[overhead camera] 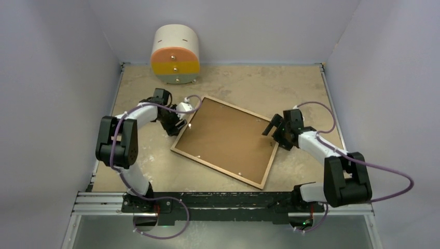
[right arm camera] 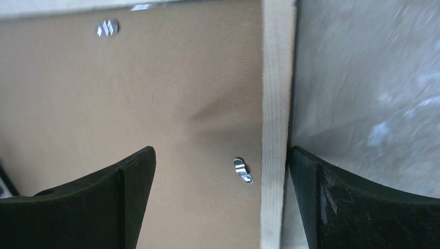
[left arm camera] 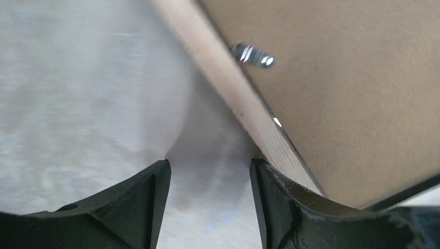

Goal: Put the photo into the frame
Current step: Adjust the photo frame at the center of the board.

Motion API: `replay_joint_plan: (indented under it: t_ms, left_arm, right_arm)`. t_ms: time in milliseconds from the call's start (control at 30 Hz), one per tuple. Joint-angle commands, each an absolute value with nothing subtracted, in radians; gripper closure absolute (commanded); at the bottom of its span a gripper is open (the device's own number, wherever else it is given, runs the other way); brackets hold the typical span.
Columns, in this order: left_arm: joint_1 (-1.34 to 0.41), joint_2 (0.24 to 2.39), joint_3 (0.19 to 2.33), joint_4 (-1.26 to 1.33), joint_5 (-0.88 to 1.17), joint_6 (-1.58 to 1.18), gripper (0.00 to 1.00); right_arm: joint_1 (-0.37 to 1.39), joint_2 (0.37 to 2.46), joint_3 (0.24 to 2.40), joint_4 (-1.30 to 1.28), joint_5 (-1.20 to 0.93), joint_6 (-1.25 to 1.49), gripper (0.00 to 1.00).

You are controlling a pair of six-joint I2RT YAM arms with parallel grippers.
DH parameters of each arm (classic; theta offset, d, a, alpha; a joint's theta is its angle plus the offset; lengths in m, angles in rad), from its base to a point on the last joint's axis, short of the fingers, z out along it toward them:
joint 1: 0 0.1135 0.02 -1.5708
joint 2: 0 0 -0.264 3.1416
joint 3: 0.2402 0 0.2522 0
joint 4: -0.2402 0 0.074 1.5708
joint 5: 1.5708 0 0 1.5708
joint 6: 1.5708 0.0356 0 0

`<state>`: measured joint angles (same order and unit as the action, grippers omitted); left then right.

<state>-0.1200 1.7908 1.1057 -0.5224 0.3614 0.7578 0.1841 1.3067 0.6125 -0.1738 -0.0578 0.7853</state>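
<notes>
One mottled beige tabletop (overhead camera: 290,83), pale grey walls (overhead camera: 52,78), frame (overhead camera: 218,169) lying back-up

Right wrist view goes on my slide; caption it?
Open right gripper straddles the light-wood frame edge; metal clip on brown backing board.

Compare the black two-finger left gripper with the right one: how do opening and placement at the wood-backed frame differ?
Opening: the left gripper is narrower; the right gripper is spread wide. Placement: the left gripper sits over the table beside the light-brown wooden frame; the right gripper straddles the frame's rail, one finger over the brown backing board. Shared: both open, holding nothing.
</notes>
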Motion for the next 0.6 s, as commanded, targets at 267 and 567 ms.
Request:
replay_joint_plan:
  t_ms: [267,567]
  left_arm:
    - [-0.167,1.558,1.047,-0.961,0.636,0.992,0.37]
    - [-0.045,1.764,1.109,-0.887,0.837,0.809,0.52]
  right_arm:
    - [0.164,1.361,0.88,-0.106,0.055,0.701,0.1]
    - [0.457,1.452,0.896,0.151,-0.178,0.75,0.22]
